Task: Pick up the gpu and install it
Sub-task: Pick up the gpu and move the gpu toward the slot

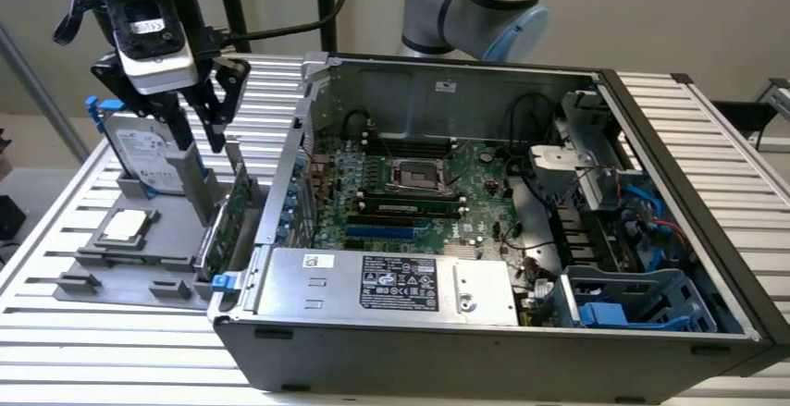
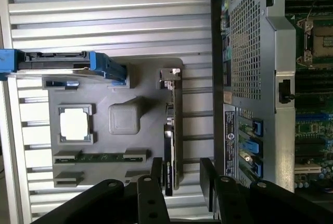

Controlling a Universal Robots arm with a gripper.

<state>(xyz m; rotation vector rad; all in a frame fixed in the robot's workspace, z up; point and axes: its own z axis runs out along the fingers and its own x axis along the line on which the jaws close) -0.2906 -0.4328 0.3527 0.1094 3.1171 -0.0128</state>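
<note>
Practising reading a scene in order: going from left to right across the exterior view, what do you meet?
Square silver chip, gpu, open computer case's CPU socket, blue-grey drive cage.

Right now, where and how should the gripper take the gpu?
Best bet: the exposed upper edge of the gpu, coming straight down, with one finger of the gripper on each broad face. It stands on edge in the grey tray, thin side up, so its faces should suit a parallel pinch.
</note>
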